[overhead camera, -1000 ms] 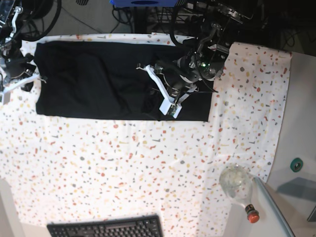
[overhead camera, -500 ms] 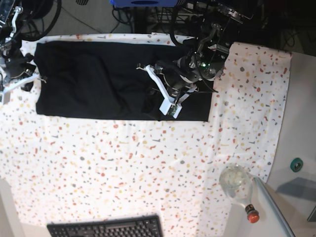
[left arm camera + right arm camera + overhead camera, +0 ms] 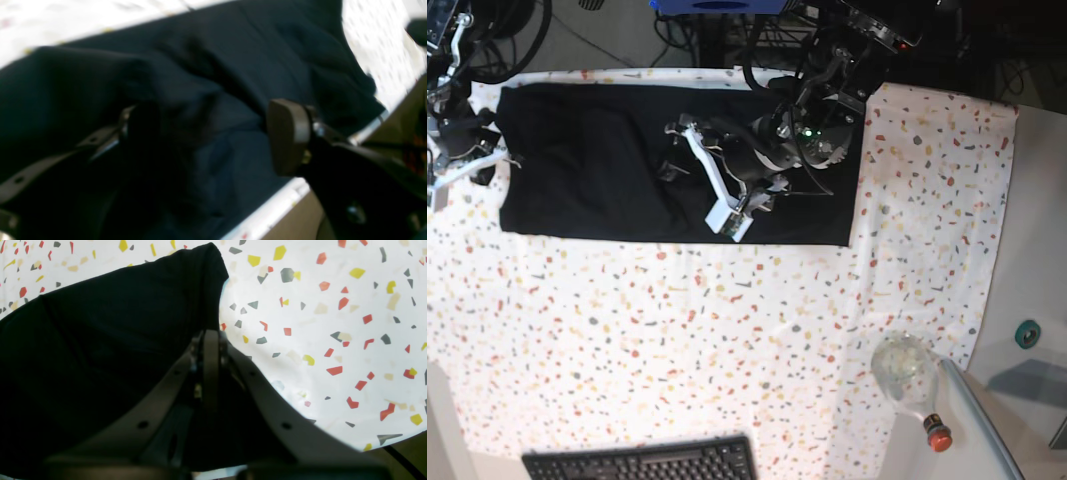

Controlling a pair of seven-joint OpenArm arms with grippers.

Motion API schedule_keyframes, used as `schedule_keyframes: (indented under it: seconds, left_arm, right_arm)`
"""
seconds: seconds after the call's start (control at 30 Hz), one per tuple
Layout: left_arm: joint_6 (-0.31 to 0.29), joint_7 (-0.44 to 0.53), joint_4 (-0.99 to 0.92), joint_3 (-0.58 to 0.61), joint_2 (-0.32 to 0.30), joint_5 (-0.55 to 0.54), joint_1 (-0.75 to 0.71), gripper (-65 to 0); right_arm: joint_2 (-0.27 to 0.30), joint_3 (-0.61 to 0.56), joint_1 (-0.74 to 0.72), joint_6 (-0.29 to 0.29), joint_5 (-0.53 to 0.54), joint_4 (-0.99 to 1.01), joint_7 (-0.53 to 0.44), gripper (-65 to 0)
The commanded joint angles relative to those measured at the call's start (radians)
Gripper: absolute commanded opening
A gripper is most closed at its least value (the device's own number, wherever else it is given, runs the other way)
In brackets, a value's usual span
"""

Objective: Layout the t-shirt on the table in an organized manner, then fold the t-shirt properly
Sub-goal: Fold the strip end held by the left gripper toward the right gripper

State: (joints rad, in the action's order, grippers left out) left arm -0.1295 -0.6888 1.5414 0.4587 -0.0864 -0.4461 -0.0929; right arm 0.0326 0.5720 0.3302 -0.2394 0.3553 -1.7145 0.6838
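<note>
The black t-shirt (image 3: pixel 597 165) lies as a long flat rectangle across the far side of the table (image 3: pixel 727 330). My left gripper (image 3: pixel 675 148) hovers over the shirt's middle. In the left wrist view that gripper (image 3: pixel 213 133) is open, one pad (image 3: pixel 287 136) clear of the dark fabric (image 3: pixel 233 66) below. My right gripper (image 3: pixel 497 155) sits at the shirt's left edge. In the right wrist view its fingers (image 3: pixel 210 350) are shut together above the edge of the t-shirt (image 3: pixel 100 340), with speckled table (image 3: pixel 317 306) beside it.
A black keyboard (image 3: pixel 642 462) lies at the near edge. A clear bottle (image 3: pixel 905 372) with a red cap (image 3: pixel 939 437) lies at the near right corner. Cables and equipment crowd the space behind the table. The table's right edge (image 3: pixel 1012 200) runs well beyond the shirt's right end.
My left gripper has opened, let go of the fabric and swung toward the right gripper over the shirt. The right gripper has stayed put.
</note>
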Motion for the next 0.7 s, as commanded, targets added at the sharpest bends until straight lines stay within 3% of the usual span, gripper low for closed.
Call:
schedule_keyframes:
  seconds: [0.0, 0.1, 0.2, 0.27, 0.37, 0.53, 0.67]
  left_arm:
    - [-0.003, 0.021, 0.020, 0.010, 0.006, -0.009, 0.022, -14.2]
    - [-0.003, 0.021, 0.051, -0.013, -0.002, -0.009, 0.018, -16.8]
    - [-0.003, 0.021, 0.118, -0.127, -0.022, -0.009, -0.009, -24.4]
    - [-0.003, 0.021, 0.167, -0.199, -0.040, -0.009, -0.032, -37.2]
    - [-0.003, 0.021, 0.163, -0.275, -0.049, -0.009, -0.035, -65.0]
    - [-0.003, 0.025, 0.006, -0.234, -0.034, -0.009, 0.046, -65.0]
    - [-0.003, 0.030, -0.129, -0.214, 0.029, 0.000, 0.107, -65.0]
  right_arm:
    - [0.011, 0.004, -0.004, -0.002, 0.006, -0.015, -0.019, -65.0]
    - [0.013, 0.004, -0.006, -0.002, 0.006, -0.017, -0.019, -65.0]
    - [0.013, 0.004, -0.006, -0.002, 0.008, -0.022, -0.019, -65.0]
    - [0.013, 0.004, -0.007, -0.002, 0.008, -0.022, -0.019, -65.0]
    - [0.013, 0.004, -0.016, -0.002, 0.008, -0.017, -0.019, -65.0]
    - [0.013, 0.000, -0.021, -0.002, 0.008, -0.017, -0.019, -65.0]
    - [0.011, 0.003, -0.029, -0.002, 0.008, -0.017, -0.019, -65.0]
